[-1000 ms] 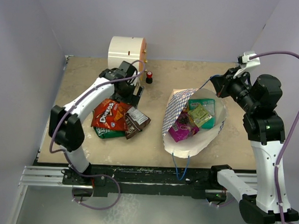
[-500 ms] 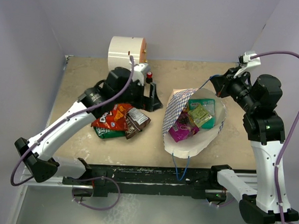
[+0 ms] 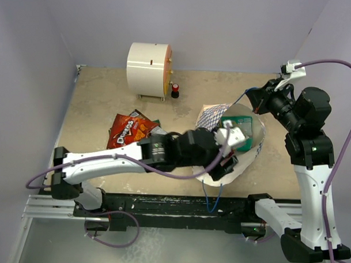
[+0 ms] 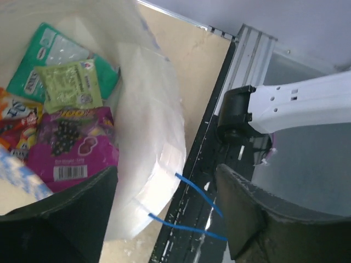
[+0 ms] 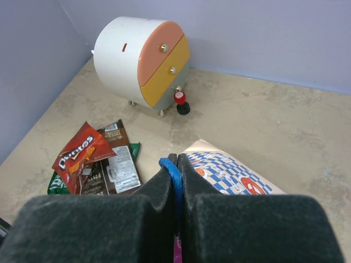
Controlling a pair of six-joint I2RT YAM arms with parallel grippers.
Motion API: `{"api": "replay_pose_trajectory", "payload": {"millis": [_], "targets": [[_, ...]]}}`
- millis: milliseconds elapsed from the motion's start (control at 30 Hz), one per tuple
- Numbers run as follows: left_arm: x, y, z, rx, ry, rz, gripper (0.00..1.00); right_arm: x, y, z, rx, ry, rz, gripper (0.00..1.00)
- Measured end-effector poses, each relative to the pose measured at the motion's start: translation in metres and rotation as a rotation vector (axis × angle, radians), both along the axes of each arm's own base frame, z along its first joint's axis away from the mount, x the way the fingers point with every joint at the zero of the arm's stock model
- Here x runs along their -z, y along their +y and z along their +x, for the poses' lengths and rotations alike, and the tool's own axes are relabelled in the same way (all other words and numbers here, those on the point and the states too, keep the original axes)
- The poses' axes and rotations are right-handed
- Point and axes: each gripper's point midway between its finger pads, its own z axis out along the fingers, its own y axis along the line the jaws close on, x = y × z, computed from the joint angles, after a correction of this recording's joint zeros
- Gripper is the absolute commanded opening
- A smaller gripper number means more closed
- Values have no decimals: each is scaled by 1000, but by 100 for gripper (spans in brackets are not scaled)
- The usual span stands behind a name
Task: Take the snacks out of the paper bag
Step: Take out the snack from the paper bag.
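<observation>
Top external, paper bag: the paper bag lies on the table with its mouth open toward the arm bases, right of the white drum.
Top external, left arm: it reaches across so the left end effector sits over the bag's mouth, probably to pick the next packet.
Top external, snacks out: an orange-red packet lies on the table left of the bag, beside the pile the arm partly hides.
Left wrist, left end effector: the jaws stand wide apart and hold nothing; the bag's white rim shows between them.
Left wrist, snacks inside: a purple packet, a pale green packet and a teal packet lie in the bag, well in from the rim.
Left wrist, handles: the blue cord handles trail from the rim toward the table's near edge.
Right wrist, right end effector: the right end effector is clamped on a blue cord handle, likely holding the bag's far side up so the mouth stays open.
Right wrist, surroundings: the drum stands beyond the bag; a brown packet lies beside the orange-red one.
</observation>
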Motion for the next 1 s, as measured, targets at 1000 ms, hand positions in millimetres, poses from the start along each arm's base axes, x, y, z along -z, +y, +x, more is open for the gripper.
{"api": "replay_pose_trajectory", "payload": {"millis": [1000], "targets": [[205, -32, 83, 27, -233, 573, 71, 0, -1, -3, 3, 0, -1, 0]]}}
